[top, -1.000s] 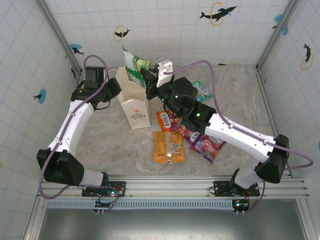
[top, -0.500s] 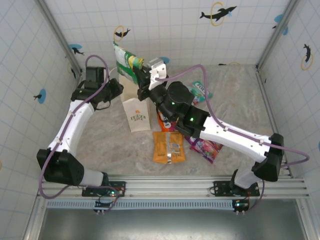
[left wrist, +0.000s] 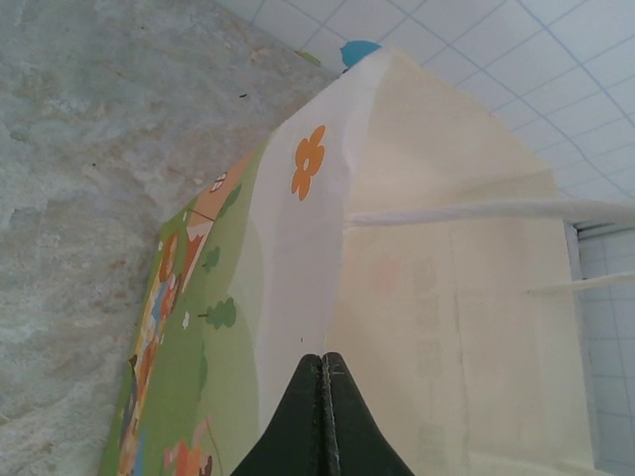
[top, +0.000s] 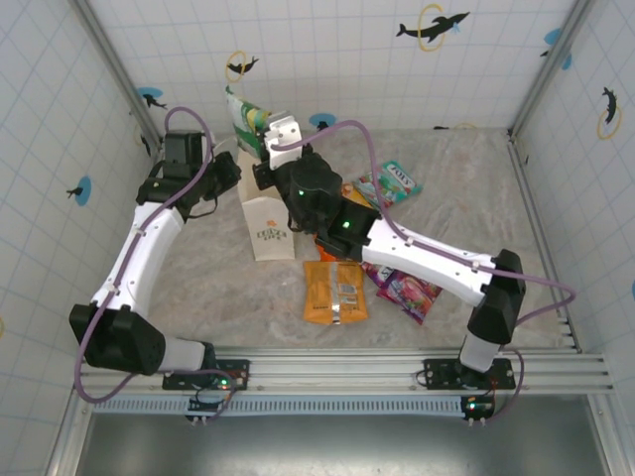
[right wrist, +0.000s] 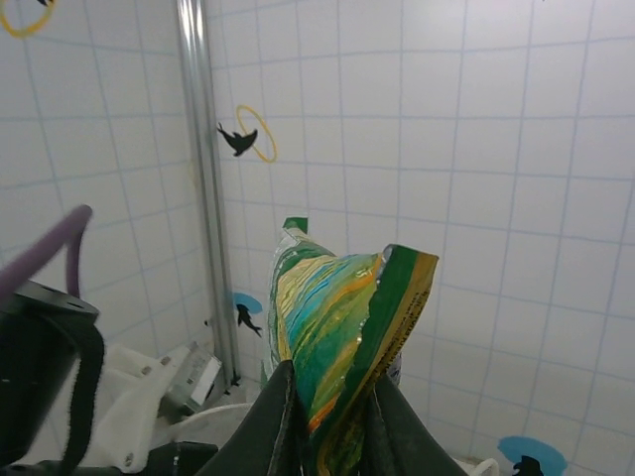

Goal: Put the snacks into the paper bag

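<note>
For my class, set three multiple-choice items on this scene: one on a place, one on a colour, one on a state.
1. Where is the orange packet? A in a gripper; B on the table; C on the wall.
2. What colour is the paper bag? A white; B brown; C blue.
3. The right gripper is: A open; B shut on nothing; C shut on the green-white packet.
Answers: B, it lies flat on the marbled top; A, its front shows white; C, it pinches that packet's lower end.

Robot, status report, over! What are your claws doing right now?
Left gripper shut on bag rim. Right gripper shut on green packet, held near bag mouth. Other snacks on table, beside bag.
</note>
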`<state>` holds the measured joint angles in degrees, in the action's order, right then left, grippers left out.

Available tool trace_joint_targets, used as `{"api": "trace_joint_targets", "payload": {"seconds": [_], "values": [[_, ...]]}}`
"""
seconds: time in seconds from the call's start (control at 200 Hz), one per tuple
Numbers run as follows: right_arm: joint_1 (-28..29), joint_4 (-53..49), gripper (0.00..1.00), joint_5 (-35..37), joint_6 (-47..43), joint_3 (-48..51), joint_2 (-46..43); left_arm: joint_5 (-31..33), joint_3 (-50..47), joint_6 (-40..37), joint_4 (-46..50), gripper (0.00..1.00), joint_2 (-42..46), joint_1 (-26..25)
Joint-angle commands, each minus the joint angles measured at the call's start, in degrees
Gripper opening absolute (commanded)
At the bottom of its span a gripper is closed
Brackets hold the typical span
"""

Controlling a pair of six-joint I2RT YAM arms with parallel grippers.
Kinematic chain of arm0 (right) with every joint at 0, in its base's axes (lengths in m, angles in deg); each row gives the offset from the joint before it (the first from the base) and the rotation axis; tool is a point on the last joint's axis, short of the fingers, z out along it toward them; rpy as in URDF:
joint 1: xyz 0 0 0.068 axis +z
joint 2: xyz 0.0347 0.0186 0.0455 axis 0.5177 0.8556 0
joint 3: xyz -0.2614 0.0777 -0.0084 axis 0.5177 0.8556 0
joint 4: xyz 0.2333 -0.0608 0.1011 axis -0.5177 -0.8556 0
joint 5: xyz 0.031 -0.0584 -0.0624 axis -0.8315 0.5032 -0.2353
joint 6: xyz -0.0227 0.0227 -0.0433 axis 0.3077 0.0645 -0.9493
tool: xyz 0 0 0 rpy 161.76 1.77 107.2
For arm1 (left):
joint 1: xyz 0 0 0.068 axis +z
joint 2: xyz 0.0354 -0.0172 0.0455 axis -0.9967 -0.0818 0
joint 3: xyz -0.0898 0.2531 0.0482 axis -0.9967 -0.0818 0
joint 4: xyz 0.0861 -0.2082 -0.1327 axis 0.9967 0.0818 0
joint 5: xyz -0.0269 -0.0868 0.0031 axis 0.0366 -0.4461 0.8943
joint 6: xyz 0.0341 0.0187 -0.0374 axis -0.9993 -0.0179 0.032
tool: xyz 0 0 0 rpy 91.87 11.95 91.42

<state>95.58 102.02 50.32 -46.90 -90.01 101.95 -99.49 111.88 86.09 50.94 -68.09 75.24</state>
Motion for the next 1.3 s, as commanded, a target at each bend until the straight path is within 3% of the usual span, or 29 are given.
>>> {"api": "trace_joint_targets", "payload": {"seconds": [0.0,0.585,0.841,1.021,1.296], "values": [[-2.00,-0.27,0.00,1.21,3.18,-3.76,0.75,-1.30,-0.96,-0.02,-1.34,0.00,0.82,0.05],[-5.60,-9.80,0.00,-4.07,10.38,-9.48,9.36,-1.74,-2.81,0.86,-2.68,0.00,1.52,0.02],[-5.95,-12.88,0.43,-5.00,11.04,-10.14,9.99,-1.59,-2.99,1.15,-2.91,0.00,1.53,0.04],[-5.85,-12.26,0.46,-6.42,9.55,-7.93,6.73,-0.95,-3.25,1.07,-2.59,0.00,1.96,0.04],[-8.20,-10.99,0.47,-9.81,11.91,7.04,-5.75,-0.06,-3.40,0.58,-2.08,0.00,2.41,0.01]]}}
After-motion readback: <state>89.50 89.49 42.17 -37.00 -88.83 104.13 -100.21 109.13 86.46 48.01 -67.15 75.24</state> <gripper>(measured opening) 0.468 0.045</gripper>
